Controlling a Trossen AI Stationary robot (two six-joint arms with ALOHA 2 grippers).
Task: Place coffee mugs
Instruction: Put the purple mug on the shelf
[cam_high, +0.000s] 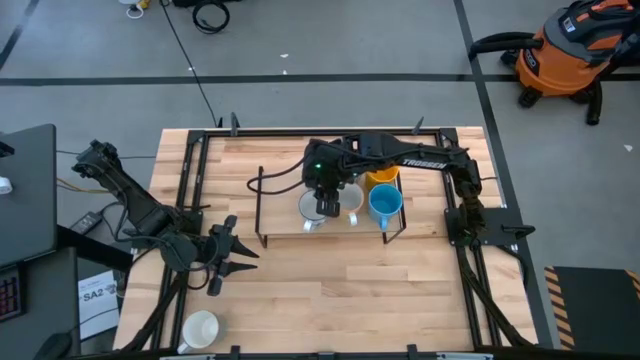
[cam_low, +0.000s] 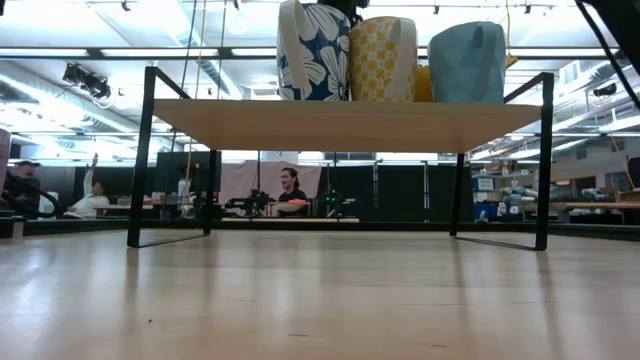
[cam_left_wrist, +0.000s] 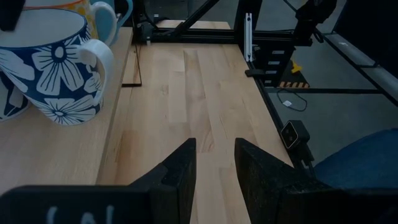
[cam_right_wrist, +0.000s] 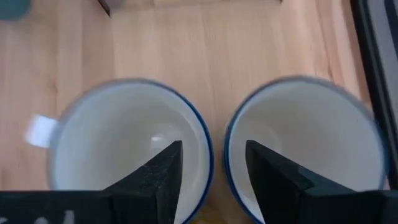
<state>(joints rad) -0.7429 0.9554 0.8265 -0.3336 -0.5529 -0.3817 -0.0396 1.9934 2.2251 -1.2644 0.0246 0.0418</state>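
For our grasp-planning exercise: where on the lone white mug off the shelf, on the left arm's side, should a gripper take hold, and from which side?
Probably the rim wall of the white mug, from straight above, one finger inside: it seems to stand upright, mouth open, nothing crowding it. The left gripper, open, is nearest.

I see five ceramic mugs upright on the shelf: two blue-floral white mugs (cam_low: 313, 50); yellow-patterned mug (cam_low: 381, 58); light-blue mug (cam_high: 385, 202); orange mug (cam_high: 382, 178); cream mug (cam_high: 199, 329) sits apart.
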